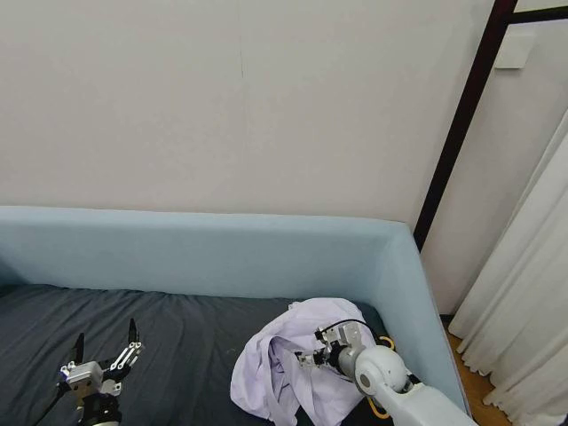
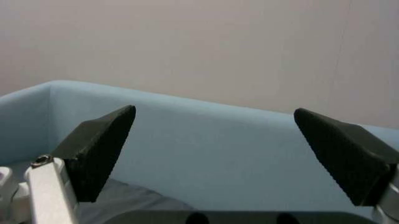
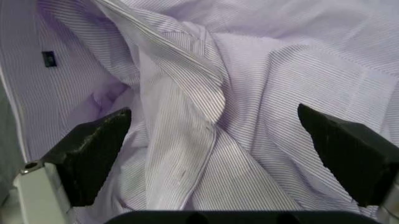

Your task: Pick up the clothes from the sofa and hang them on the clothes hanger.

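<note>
The right gripper (image 3: 216, 140) is hovering wide open against the crumpled striped shirt (image 1: 282, 366) on the sofa (image 1: 222, 253), while the left gripper (image 1: 106, 341) is hanging open well apart.

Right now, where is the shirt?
In the head view, the shirt lies crumpled at the sofa's right end, with the open right gripper poised at it.

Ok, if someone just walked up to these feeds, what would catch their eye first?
The crumpled lilac striped shirt, heaped at the right end of the pale blue sofa on its dark seat, with the right claw open right over its folds. Next, the left claw, open too, poised above the seat toward the left.
</note>
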